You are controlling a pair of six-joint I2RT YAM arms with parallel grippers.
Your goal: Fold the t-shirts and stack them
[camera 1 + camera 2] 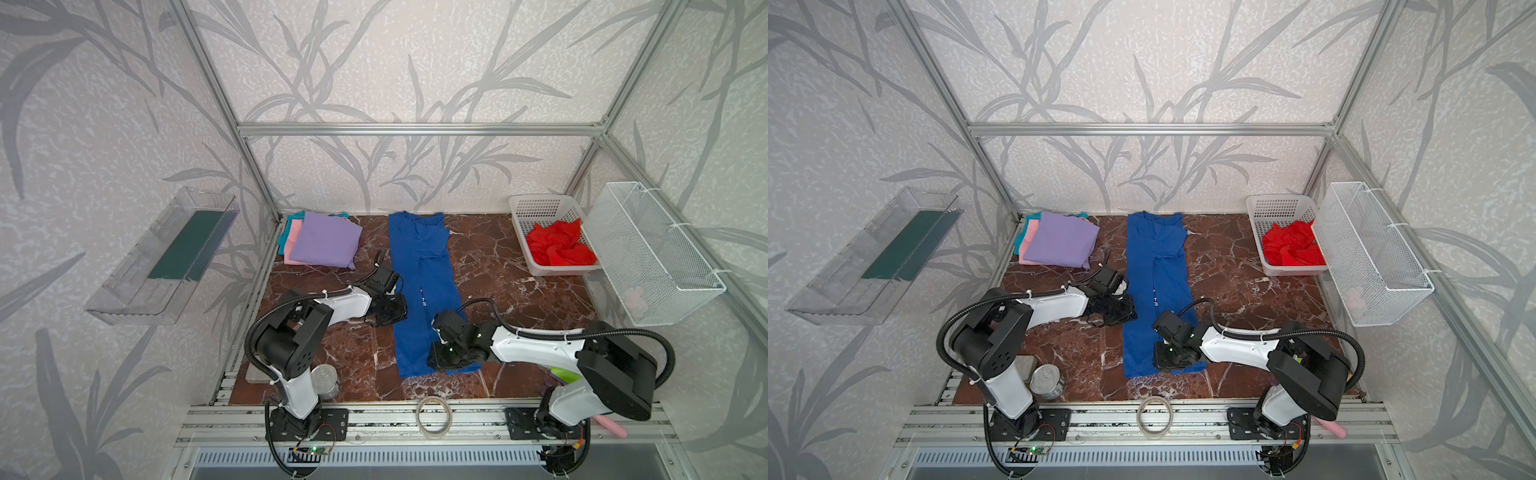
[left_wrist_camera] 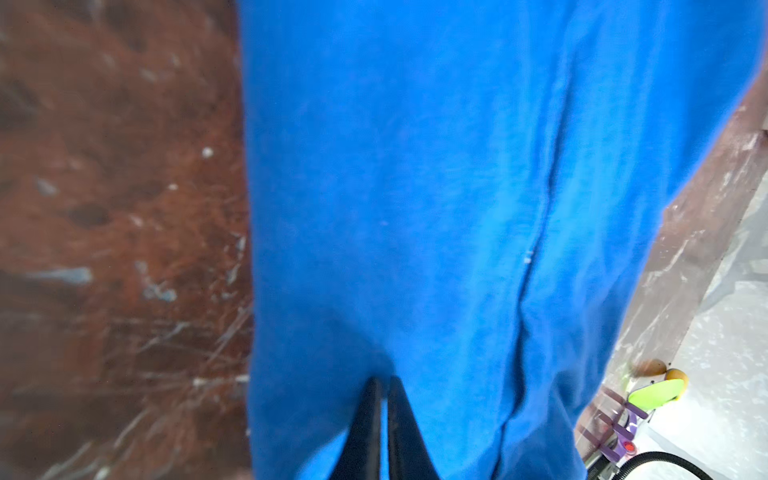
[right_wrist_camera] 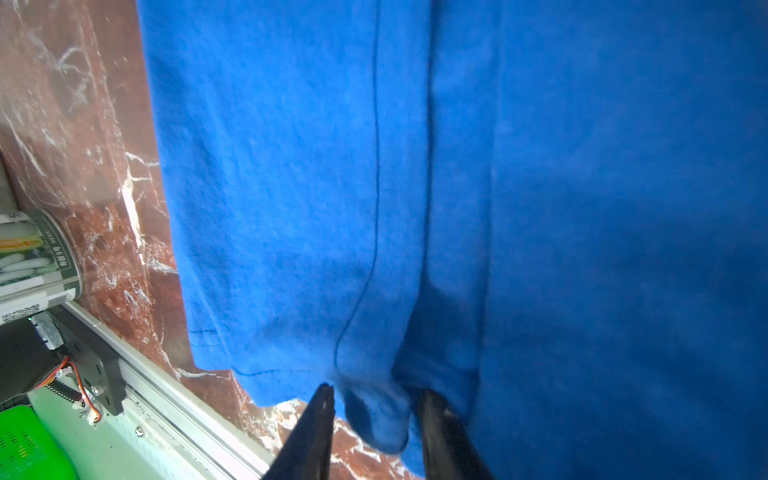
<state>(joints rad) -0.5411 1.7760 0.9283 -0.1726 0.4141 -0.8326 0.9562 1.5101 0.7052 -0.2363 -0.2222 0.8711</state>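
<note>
Blue shirt [image 1: 419, 266] lies as a long narrow strip down the middle of the surface [image 1: 498, 257], both sides folded in, collar at the far end. Next is probably the end-to-end fold, which would explain both pincers working its near half.

Left pincer [image 2: 384, 382]: closed, tips on the shirt's left edge about mid-length. Can't tell if cloth is pinched.

Right pincer [image 3: 374, 399]: jaws apart, straddling a bunched bit of the near hem, not clamped.

Finished stack far left: lavender shirt [image 1: 324, 241] on top of pink shirt [image 1: 294, 239] and teal shirt [image 1: 296, 216]. Red shirt [image 1: 559, 245] sits crumpled in the basket [image 1: 536, 203], likely queued.
</note>
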